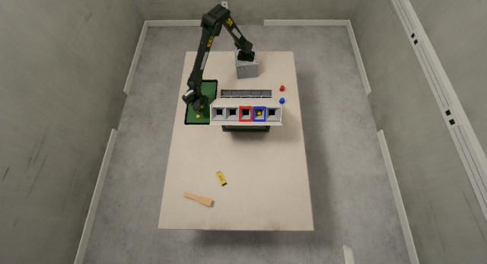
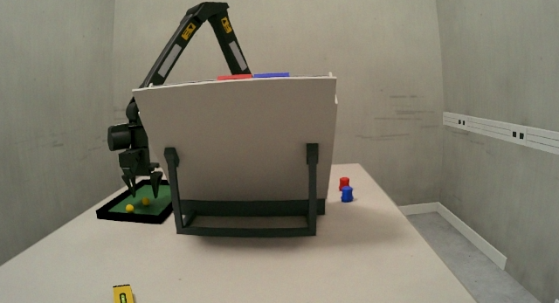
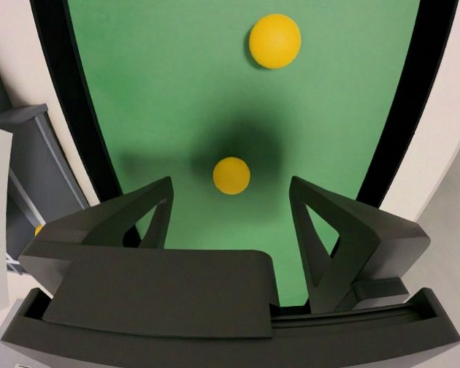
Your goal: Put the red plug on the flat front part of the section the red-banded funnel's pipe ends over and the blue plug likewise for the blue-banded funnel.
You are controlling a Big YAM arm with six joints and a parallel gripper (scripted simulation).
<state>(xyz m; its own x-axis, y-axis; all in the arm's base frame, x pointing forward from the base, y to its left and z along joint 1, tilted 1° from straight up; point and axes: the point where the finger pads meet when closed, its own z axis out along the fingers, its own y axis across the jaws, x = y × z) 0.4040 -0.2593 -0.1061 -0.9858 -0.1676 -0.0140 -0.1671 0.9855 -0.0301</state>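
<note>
My gripper (image 1: 197,104) (image 2: 144,193) (image 3: 231,184) is open and empty. It hangs low over the green marble tray (image 1: 207,87) (image 2: 131,216) (image 3: 143,98) at the left of the funnel box. One yellow marble (image 1: 202,107) (image 2: 145,201) (image 3: 231,175) lies on the tray right below, between the fingertips but untouched. A second marble (image 1: 198,116) (image 2: 129,208) (image 3: 274,41) lies farther on. The red-banded funnel (image 1: 240,113) looks empty. The blue-banded funnel (image 1: 253,113) has a yellow marble (image 1: 259,112) in it. The red plug (image 1: 281,88) (image 2: 344,182) and blue plug (image 1: 281,100) (image 2: 347,194) stand on the table at the right of the box.
The white cover (image 2: 240,133) hides the pipes. The row of grey sections (image 1: 246,93) lies behind the funnels. The arm's base (image 1: 247,68) stands at the back. A small yellow block (image 1: 221,178) (image 2: 122,294) and a wooden spatula (image 1: 198,198) lie near the table's front.
</note>
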